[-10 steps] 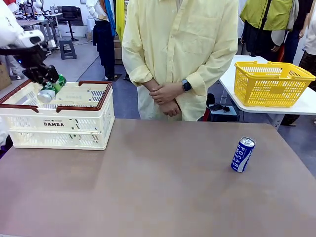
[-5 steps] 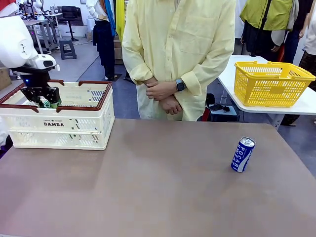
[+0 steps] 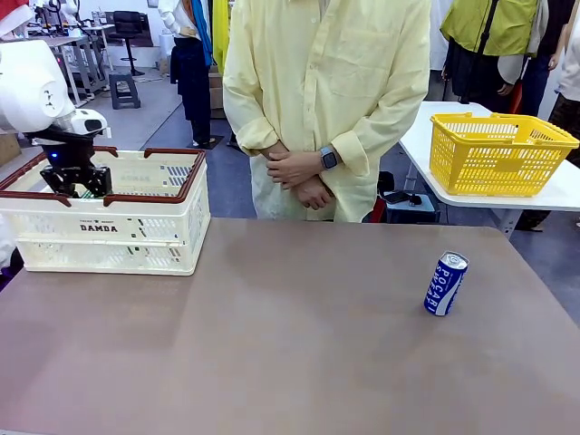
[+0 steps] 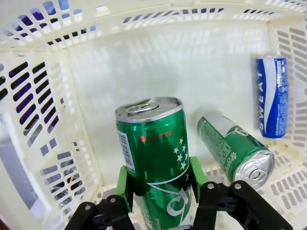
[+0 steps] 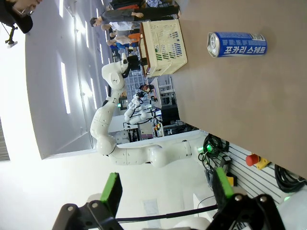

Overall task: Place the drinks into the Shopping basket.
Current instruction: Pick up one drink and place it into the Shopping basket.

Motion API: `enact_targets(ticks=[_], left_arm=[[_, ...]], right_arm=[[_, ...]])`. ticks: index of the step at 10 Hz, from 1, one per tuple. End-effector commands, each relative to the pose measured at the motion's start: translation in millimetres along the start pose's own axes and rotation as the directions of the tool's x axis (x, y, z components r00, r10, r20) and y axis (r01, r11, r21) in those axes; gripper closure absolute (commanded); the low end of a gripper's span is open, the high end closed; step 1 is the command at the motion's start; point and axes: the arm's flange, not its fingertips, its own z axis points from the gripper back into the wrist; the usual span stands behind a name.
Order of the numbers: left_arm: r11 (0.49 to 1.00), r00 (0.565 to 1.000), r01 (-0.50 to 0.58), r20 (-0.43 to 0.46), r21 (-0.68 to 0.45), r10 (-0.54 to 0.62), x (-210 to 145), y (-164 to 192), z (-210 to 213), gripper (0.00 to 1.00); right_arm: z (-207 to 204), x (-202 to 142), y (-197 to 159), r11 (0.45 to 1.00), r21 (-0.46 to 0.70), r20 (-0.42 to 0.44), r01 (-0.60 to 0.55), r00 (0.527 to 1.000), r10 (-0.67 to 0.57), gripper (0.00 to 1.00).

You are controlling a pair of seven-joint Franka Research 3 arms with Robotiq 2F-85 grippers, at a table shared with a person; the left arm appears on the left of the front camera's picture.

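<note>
Left gripper [image 3: 77, 186] is down inside the basket [image 3: 113, 227], its green pads set against both sides of an upright green can [image 4: 151, 153]; the wrist view shows no gap there, so I read it as held, and cannot tell if the grip is easing. A second ago the can hung tilted above the near-left rim; half a second ago it had dropped below the rim; now it stands low over the floor, near the slotted wall [image 4: 33, 105]. That puts the step close to its end: letting go looks like what remains. Beside it a lying can [image 4: 235, 148], also green, and a blue can [image 4: 272, 96] are already in. Right gripper [image 5: 165, 189] stands wide, with nothing between its pads. One POCARI can [image 3: 446, 283] is left on the table [image 3: 290, 362], well apart from the basket, where it stood before. Across the table the person [image 3: 326, 82] has barely shifted, hands clasped as earlier
</note>
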Motion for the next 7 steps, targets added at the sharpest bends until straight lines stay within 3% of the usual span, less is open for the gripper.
enact_targets(ticks=[1,4,6,7], left_arm=[[0.999,1.0,-0.015,0.007,0.03,0.015,4,-2,5,0.0],[1.0,0.999,-0.013,0.039,0.012,0.013,-9,5,41,0.0],[0.997,0.996,-0.05,0.073,-0.054,0.054,-43,21,120,0.0],[0.988,0.994,-0.039,0.099,-0.146,0.054,-82,25,170,0.0]], right_arm=[[3,-1,1,1.0,0.002,-0.01,-0.026,1.0,0.026,0.0],[3,-1,1,1.0,0.002,-0.01,-0.026,1.0,0.026,0.0],[3,-1,1,1.0,0.002,-0.01,-0.026,1.0,0.026,0.0],[3,-1,1,1.0,0.002,-0.01,-0.026,1.0,0.026,0.0]])
